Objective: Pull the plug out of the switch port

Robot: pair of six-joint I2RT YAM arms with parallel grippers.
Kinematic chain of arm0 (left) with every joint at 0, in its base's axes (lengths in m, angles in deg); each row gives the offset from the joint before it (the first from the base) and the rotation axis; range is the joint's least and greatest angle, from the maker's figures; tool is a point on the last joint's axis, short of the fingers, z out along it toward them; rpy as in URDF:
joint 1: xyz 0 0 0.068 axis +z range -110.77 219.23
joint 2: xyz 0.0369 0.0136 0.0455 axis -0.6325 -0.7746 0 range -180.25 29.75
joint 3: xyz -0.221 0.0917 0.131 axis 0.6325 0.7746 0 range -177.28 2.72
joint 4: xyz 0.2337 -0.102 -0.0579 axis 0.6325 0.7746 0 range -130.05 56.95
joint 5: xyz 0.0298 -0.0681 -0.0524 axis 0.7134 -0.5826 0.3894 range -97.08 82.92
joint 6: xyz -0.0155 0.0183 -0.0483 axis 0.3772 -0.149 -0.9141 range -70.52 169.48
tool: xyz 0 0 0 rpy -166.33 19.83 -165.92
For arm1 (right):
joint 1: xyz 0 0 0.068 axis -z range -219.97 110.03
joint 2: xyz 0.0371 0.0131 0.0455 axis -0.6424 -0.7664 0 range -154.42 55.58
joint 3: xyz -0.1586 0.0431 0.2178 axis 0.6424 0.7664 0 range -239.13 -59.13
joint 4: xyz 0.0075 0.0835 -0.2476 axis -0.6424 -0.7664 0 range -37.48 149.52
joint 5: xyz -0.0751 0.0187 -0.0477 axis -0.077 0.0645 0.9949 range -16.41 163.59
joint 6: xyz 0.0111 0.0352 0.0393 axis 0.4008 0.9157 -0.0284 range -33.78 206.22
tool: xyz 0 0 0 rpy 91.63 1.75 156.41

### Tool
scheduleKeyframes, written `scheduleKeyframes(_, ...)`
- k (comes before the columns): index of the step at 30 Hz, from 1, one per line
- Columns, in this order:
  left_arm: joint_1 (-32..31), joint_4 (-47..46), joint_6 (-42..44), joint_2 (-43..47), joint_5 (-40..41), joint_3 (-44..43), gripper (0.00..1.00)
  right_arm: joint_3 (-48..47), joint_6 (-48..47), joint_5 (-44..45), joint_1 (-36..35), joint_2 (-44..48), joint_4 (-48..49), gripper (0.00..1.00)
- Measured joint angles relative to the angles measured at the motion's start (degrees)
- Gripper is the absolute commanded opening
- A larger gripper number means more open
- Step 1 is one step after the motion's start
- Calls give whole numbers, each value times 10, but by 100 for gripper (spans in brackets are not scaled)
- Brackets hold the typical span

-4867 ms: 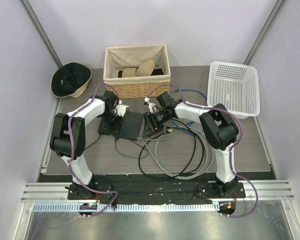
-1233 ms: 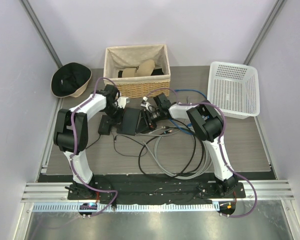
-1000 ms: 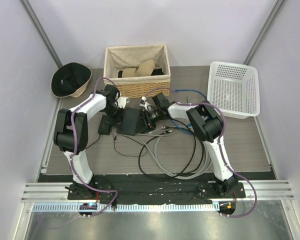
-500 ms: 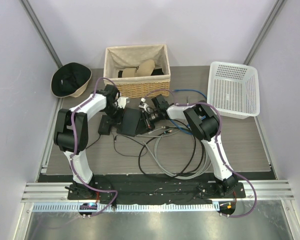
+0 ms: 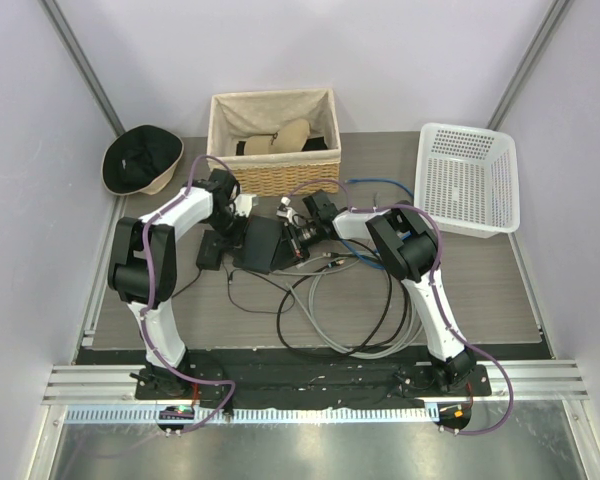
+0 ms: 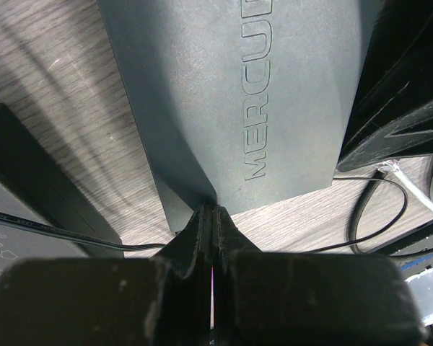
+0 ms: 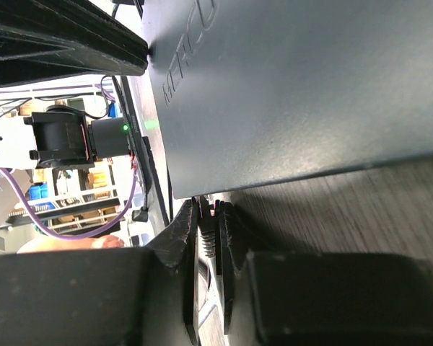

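Note:
The switch is a flat matte black box lettered MERCU, lying mid-table between both arms. My left gripper is shut, with nothing between its fingers, and its tips touch the switch at its near edge. In the right wrist view the plug, black with a ribbed boot, sits in a port on the narrow edge of the switch. My right gripper is shut on that plug, one finger on each side. From above, the right gripper is at the switch's right edge and the left gripper at its left.
A small black power brick with a thin cord lies left of the switch. Grey and black cable loops spread in front of the right arm. At the back stand a wicker basket, a white plastic basket and a hat.
The right gripper has closed its fingers onto the plug at the switch's edge after nudging slightly left. The left arm and the switch have stayed put over the last second.

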Motion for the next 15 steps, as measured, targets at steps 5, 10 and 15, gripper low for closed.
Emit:
scheduleKeyframes(5, -1, 2, 0, -1, 2, -2, 0, 0, -4, 0, 0, 0, -1, 1)
scheduleKeyframes(10, -2, 6, 0, -4, 4, -6, 0, -6, -13, -1, 0, -2, -12, 2)
scheduleKeyframes(15, -3, 6, 0, -4, 5, -6, 0, -14, -29, -6, 0, -5, -25, 2)
